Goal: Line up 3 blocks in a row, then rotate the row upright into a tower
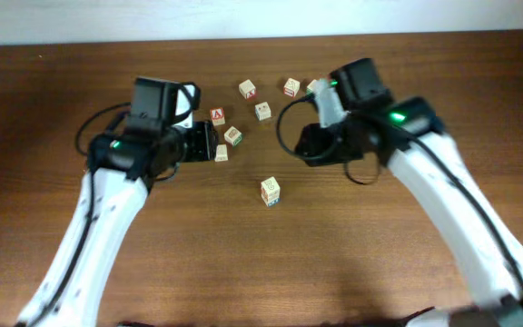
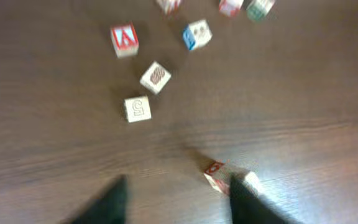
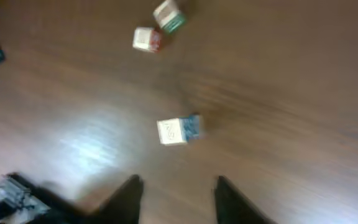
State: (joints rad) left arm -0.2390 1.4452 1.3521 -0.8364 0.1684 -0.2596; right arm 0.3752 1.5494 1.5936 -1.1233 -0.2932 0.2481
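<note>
In the left wrist view my left gripper [image 2: 179, 194] is open. A pale block with a red mark [image 2: 219, 176] lies on the table at that gripper's right fingertip [image 2: 244, 200], which covers part of it. In the right wrist view my right gripper [image 3: 178, 186] is open over bare wood, and a blue-trimmed block [image 3: 179, 130] sits just ahead of it, untouched. From overhead, the left gripper [image 1: 209, 145] points right beside a small block [image 1: 222, 153], the right gripper [image 1: 307, 145] hangs opposite it, and a stack of two blocks stands alone nearer the front.
More cubes lie beyond the left gripper: a red "A" cube [image 2: 124, 40], a blue-sided one [image 2: 197, 34], a hatched one [image 2: 155, 77] and a "5" cube [image 2: 138, 108]. A red-marked cube [image 3: 148, 39] and a green-marked cube [image 3: 169, 15] lie farther off. Both wrist views are blurred.
</note>
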